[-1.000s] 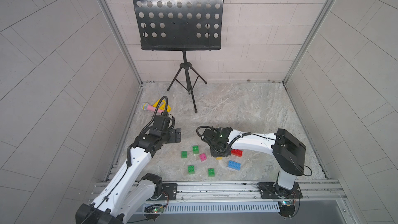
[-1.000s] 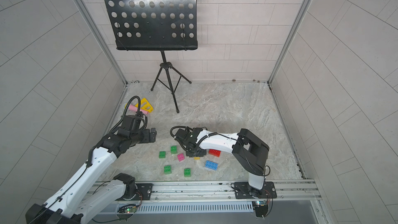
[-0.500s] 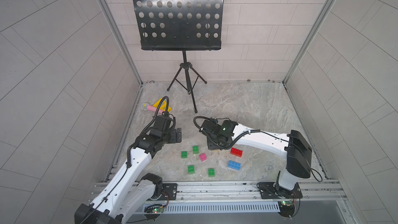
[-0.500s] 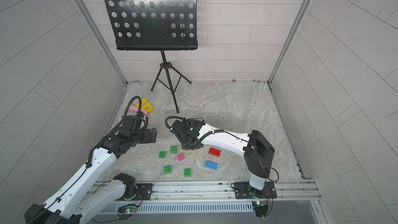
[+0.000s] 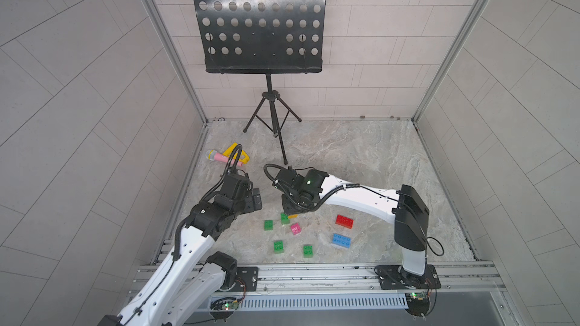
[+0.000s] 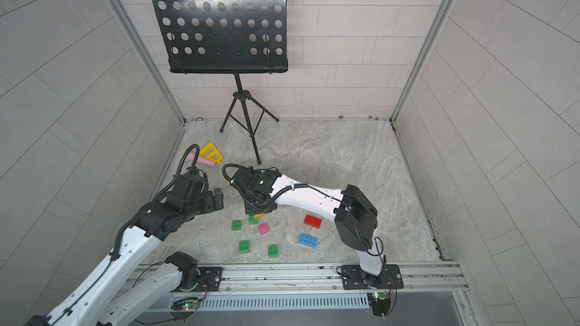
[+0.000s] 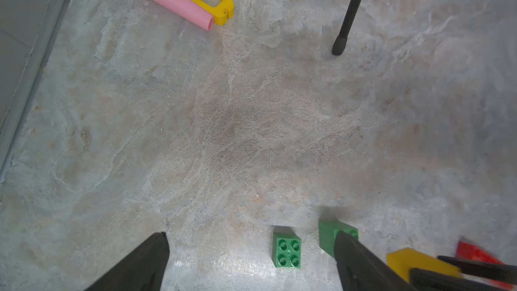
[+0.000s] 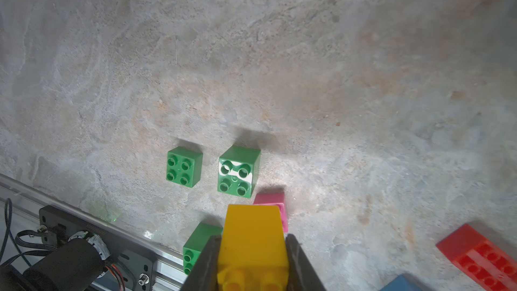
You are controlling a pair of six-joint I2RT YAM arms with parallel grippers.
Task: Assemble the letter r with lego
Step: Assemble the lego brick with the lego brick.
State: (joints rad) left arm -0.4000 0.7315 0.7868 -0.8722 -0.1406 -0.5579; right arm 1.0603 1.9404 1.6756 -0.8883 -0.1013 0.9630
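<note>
Grips the yellow brick (image 8: 251,219) in the clenched right tool (image 8: 253,237), off the table (image 8: 335,51), above the pink brick (image 8: 270,200) near a green brick (image 8: 239,172). Shows the left tool (image 7: 250,235) released, empty. Looks mid-transport; next calls for aligning over studs, then pressing squarely.

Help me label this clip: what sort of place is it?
Probably a robot lab test cell: panelled walls in a metal frame, two arms bolted to an aluminium rail, and props like a music stand and lego bricks.

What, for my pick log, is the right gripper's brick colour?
Yellow brick, clearest in the right wrist view.
</note>
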